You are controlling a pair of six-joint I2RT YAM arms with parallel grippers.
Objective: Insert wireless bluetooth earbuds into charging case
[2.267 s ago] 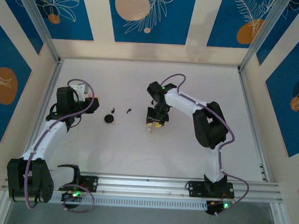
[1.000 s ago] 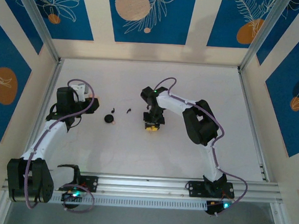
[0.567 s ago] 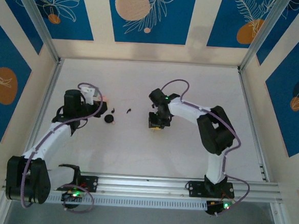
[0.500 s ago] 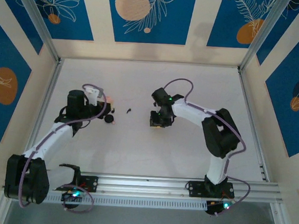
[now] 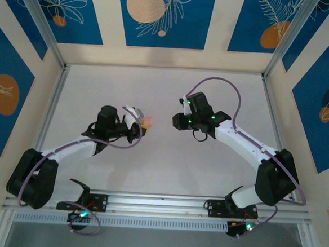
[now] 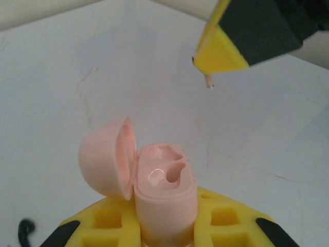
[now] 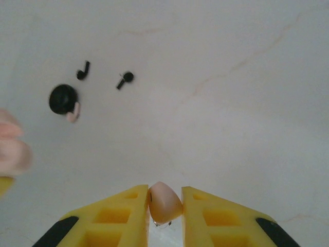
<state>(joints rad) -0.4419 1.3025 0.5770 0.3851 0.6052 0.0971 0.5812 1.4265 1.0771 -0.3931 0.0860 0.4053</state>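
Observation:
A pink charging case (image 6: pixel 164 200) stands upright with its lid (image 6: pixel 105 157) hinged open to the left. My left gripper (image 6: pixel 164 218) is shut on its body, and both sockets look empty. In the top view the case (image 5: pixel 148 121) faces my right gripper (image 5: pixel 176 122) across a short gap. My right gripper (image 7: pixel 165 198) is shut on a small pink earbud (image 7: pixel 164 202); its stem (image 6: pixel 208 81) hangs below the right gripper (image 6: pixel 218 54). Two tiny black comma-shaped pieces (image 7: pixel 83 70) (image 7: pixel 125 78) lie on the table.
A round black disc (image 7: pixel 63 98) lies near the black pieces with a small pink bit (image 7: pixel 73 111) against it. The white table (image 5: pixel 162 163) is fenced by metal rails (image 5: pixel 52 110) at the sides and front.
The left gripper has swung right to the table's middle with the case. The right gripper has risen off the table, moved slightly back and turned toward the case, carrying the pink earbud.

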